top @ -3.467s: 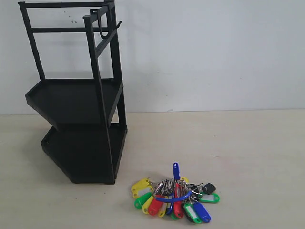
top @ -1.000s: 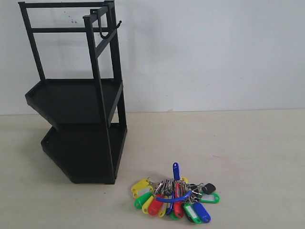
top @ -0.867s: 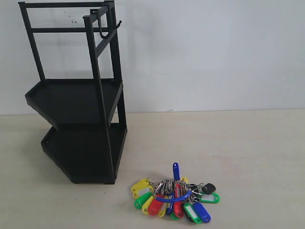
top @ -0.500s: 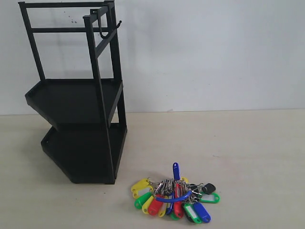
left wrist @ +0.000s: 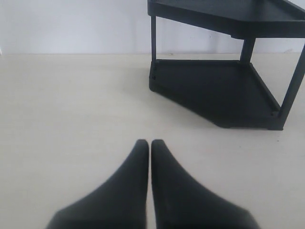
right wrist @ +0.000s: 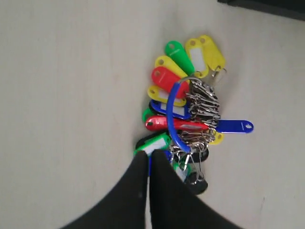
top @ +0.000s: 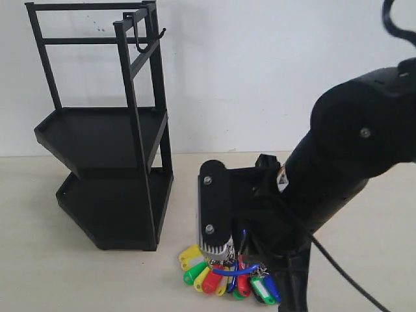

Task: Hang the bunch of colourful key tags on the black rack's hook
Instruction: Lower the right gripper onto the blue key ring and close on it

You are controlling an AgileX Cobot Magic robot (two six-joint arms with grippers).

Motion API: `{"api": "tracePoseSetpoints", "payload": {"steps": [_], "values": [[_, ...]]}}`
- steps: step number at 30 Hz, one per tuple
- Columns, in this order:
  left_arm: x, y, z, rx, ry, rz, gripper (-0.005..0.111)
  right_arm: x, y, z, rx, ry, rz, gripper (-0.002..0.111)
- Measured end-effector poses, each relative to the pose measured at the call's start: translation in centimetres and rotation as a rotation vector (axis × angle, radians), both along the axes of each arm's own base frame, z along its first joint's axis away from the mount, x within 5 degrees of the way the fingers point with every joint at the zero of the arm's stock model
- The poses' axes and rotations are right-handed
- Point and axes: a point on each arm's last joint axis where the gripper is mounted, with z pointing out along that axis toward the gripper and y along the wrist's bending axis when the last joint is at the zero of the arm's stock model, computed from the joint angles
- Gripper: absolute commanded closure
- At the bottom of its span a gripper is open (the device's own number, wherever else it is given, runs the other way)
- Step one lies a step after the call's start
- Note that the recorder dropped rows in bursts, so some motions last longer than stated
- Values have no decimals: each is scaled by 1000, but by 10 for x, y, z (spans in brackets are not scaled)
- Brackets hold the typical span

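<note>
Lying flat on the table (top: 78,279) near the foot of the black rack (top: 140,130), the key tag bunch (right wrist: 186,109) looks light, loose and floppy, and is best taken by its blue loop strap (right wrist: 168,106). Right gripper (right wrist: 148,160): fingers pressed together, holding nothing, tips at the bunch's edge. Left gripper (left wrist: 150,143): likewise pressed together and empty.

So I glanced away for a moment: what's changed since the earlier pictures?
The right arm has swung in from the right, and its claw has come down over the key tag bunch, fingers pressed together with nothing visibly gripped. The bunch lies where it did on the table. The black rack and its hook are unchanged, with nothing hung yet.
</note>
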Motion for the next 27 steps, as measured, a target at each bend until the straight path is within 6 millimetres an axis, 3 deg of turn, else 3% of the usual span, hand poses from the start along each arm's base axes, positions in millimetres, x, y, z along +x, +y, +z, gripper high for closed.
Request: {"api": "tracePoseSetpoints", "payload": {"steps": [4,6,11,27], "values": [[0,0,0,0,0,0,102,3,12,-13,-2,2,22,67],[0,0,0,0,0,0,102,7,16,-16,15,-15,14,58],[0,0,0,0,0,0,102,17,23,-23,63,-54,-19,57],[0,0,0,0,0,0,102,36,37,-77,64,-1,-92,57]]}}
